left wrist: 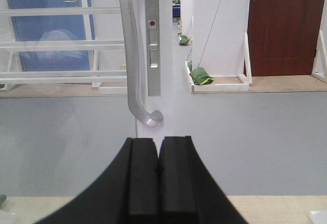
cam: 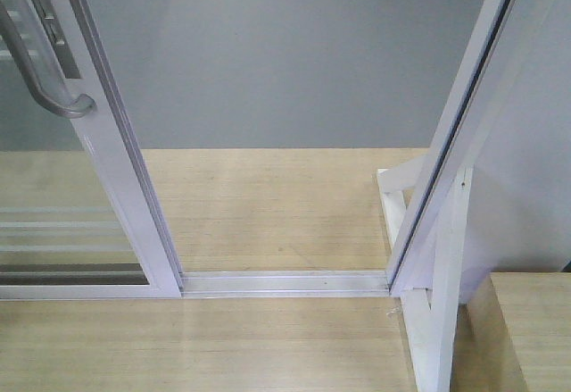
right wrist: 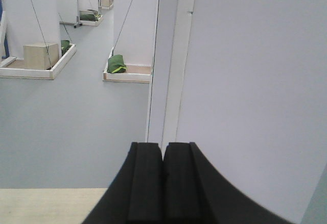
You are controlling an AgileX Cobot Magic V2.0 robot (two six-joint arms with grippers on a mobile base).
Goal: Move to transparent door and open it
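Note:
The transparent door (cam: 116, 178) stands at the left of the front view, its white stile slid aside from the right jamb (cam: 446, 160), leaving a wide gap over the floor track (cam: 285, 283). Its curved pale grey handle (cam: 49, 79) hooks out from the stile. In the left wrist view the handle (left wrist: 134, 71) and lock plate (left wrist: 152, 40) stand just ahead of and above my left gripper (left wrist: 158, 141), which is shut and empty. My right gripper (right wrist: 163, 146) is shut and empty, facing the white jamb (right wrist: 171, 60).
A wooden platform (cam: 268, 204) runs under the frame, with grey floor (cam: 285, 70) beyond. A white brace (cam: 437, 321) supports the right jamb. A white wall panel (right wrist: 255, 91) fills the right wrist view's right side. A brown door (left wrist: 281, 25) and green bags (left wrist: 200, 75) lie farther off.

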